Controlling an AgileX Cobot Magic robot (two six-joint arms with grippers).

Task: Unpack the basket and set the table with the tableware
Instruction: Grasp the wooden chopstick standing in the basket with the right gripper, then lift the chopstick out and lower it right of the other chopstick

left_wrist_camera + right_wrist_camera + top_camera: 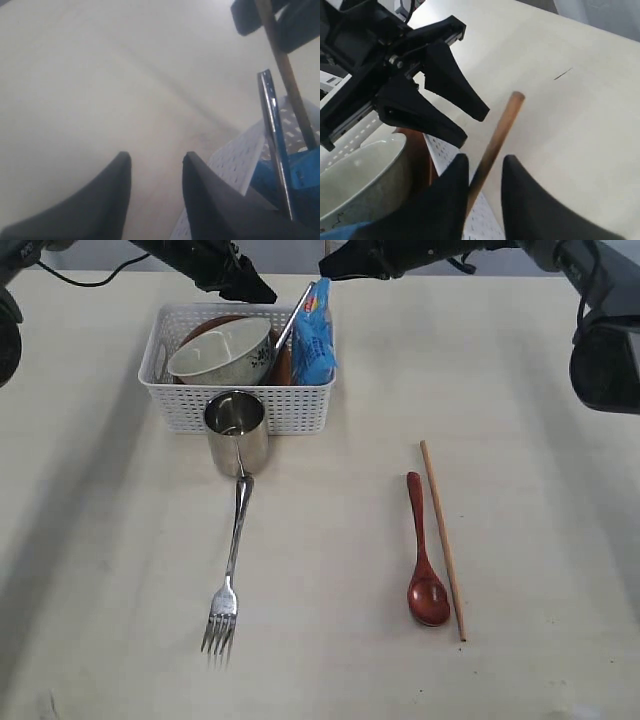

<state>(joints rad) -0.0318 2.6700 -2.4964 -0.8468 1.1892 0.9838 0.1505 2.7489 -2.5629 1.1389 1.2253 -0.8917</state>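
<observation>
Bench (520,400) bearing the basket (240,405), which holds bowl (222,352), plate (207,327), bag (315,345) and knife (293,325). Cup (237,430) touches the basket's front. Fork (232,570), spoon (422,560) and chopstick (442,540) lie on the bench. Left tool (156,157): spread, empty. Right tool (484,159) straddles a second chopstick (497,132) standing in the basket; whether it pinches, cannot tell.

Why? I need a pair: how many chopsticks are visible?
2. One chopstick lies beside the spoon; the other, in the basket, is between the fingers of the right gripper.
</observation>
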